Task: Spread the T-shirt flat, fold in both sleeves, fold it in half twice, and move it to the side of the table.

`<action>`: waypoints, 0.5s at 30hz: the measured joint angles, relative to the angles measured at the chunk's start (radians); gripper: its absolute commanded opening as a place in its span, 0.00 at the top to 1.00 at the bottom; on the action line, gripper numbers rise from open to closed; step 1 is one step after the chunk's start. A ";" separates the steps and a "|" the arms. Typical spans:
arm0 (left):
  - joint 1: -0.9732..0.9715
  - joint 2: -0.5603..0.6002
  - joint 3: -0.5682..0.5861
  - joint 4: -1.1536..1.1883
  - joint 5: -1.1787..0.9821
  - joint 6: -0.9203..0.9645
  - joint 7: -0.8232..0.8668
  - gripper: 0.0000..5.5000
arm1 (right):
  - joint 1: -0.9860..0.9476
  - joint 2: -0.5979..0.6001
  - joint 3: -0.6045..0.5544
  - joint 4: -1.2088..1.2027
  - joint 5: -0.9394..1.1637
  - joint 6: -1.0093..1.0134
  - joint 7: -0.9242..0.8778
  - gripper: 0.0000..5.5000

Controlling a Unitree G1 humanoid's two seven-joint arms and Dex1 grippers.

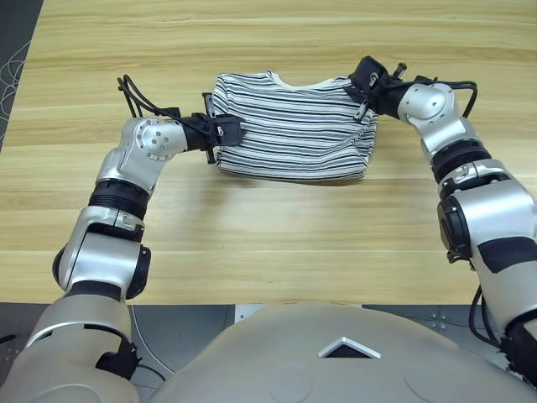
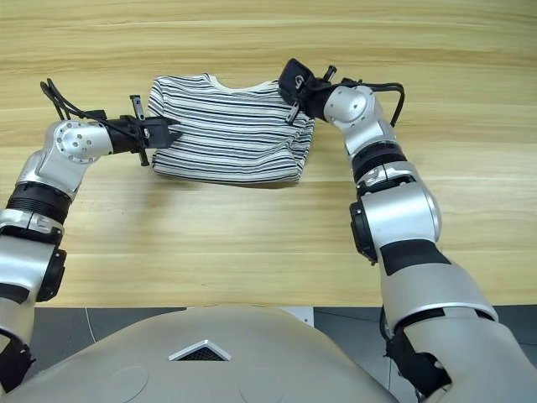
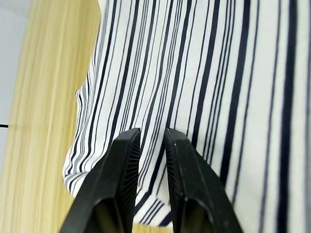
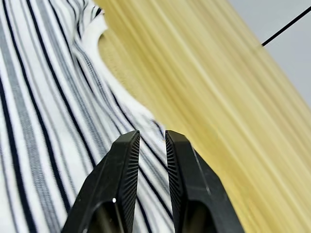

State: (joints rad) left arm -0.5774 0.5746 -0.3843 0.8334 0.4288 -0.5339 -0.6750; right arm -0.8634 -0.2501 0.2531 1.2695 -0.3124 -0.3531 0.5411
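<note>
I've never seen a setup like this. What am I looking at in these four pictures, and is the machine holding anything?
It is a humanoid robot with two arms, each ending in a pincer-like gripper. The two wide pictures come from cameras on its head, looking down over the arms. The two close-ups come from cameras on its wrists. On the wooden table lies a striped T-shirt, folded into a compact rectangle, collar at the far edge. The left gripper sits at the shirt's left edge, the right gripper at its far right corner. Whether either actually grips the cloth, I cannot tell.
</note>
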 measured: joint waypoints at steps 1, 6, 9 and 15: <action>-0.017 -0.006 -0.013 0.029 0.021 -0.009 0.023 0.83 | 0.006 0.000 0.007 0.005 -0.005 0.007 -0.001 0.82; -0.157 -0.040 -0.167 0.243 0.244 -0.047 0.287 0.83 | 0.024 -0.031 0.045 0.014 -0.056 0.012 -0.012 0.82; -0.232 -0.061 -0.301 0.346 0.396 -0.032 0.474 0.83 | 0.034 -0.056 0.083 -0.019 -0.082 -0.001 0.033 0.82; -0.308 -0.088 -0.457 0.436 0.561 -0.004 0.710 0.83 | 0.201 -0.122 0.126 -0.465 -0.058 0.131 0.278 0.82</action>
State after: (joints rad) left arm -0.8851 0.4868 -0.8414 1.2698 0.9900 -0.5374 0.0353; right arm -0.6620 -0.3716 0.3789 0.8046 -0.3701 -0.2220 0.8187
